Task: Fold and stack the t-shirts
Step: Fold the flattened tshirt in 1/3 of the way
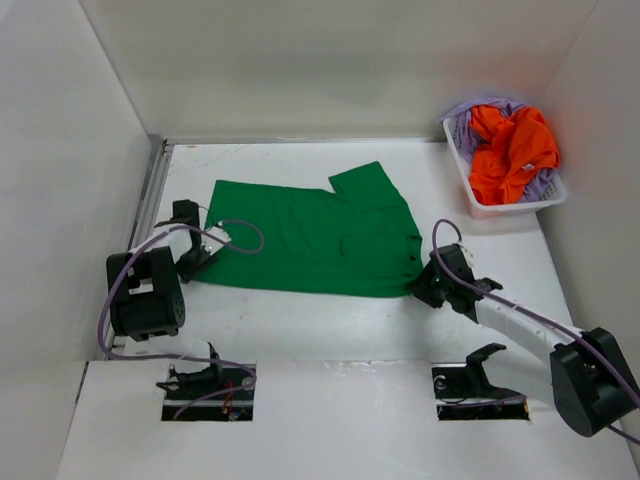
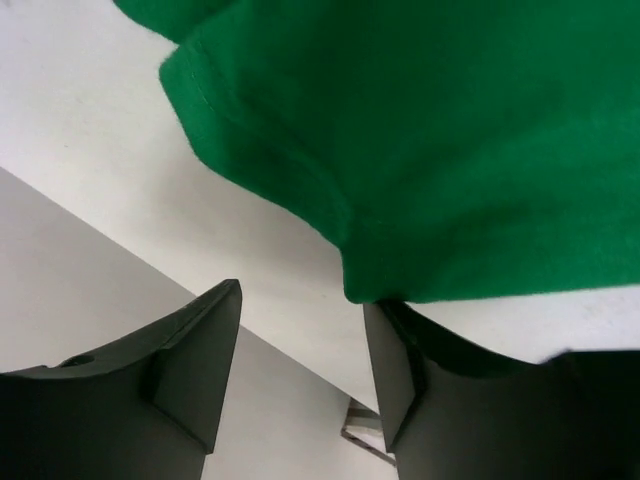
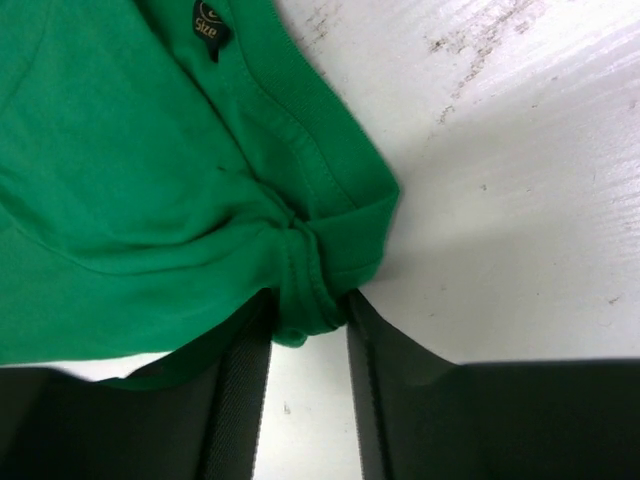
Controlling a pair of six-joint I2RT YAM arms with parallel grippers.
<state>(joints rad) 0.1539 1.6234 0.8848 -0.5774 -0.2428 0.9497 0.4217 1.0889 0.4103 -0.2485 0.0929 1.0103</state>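
The white table (image 1: 330,325) carries two things directly. A green t-shirt (image 1: 310,235) lies spread almost flat in the middle, a little toward the left, with one sleeve pointing to the far side. A white mesh basket (image 1: 520,206) stands in the far right corner, apart from the shirt. Beside the shirt's collar the table surface shows small dark scuff marks.
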